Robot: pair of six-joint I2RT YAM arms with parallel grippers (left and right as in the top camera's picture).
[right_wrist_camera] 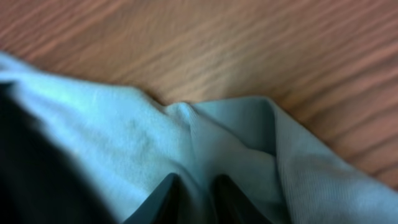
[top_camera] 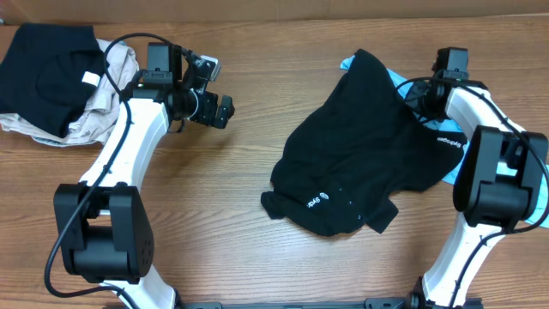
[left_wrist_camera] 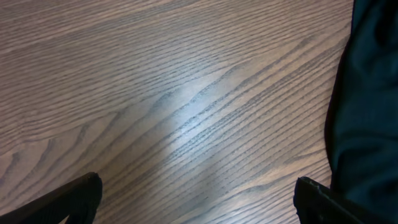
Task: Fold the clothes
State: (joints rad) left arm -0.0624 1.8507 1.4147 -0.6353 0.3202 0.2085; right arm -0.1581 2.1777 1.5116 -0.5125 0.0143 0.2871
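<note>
At my far left a pile of clothes (top_camera: 51,81), black over beige, lies heaped on the worktop (top_camera: 232,215). My left hand (top_camera: 221,110) hovers just right of that pile over bare wood, touching no cloth. Its fingers (left_wrist_camera: 68,200) stand wide apart with nothing between them. The black shirt (top_camera: 360,154) lies crumpled right of centre, and its edge shows at the right of my left wrist's view. It lies partly over a light blue garment (top_camera: 401,84) that peeks out at its top and right side. My right hand (right_wrist_camera: 196,198) is down at the blue garment's far edge, fingers drawn nearly together, pinching a fold of the blue cloth.
</note>
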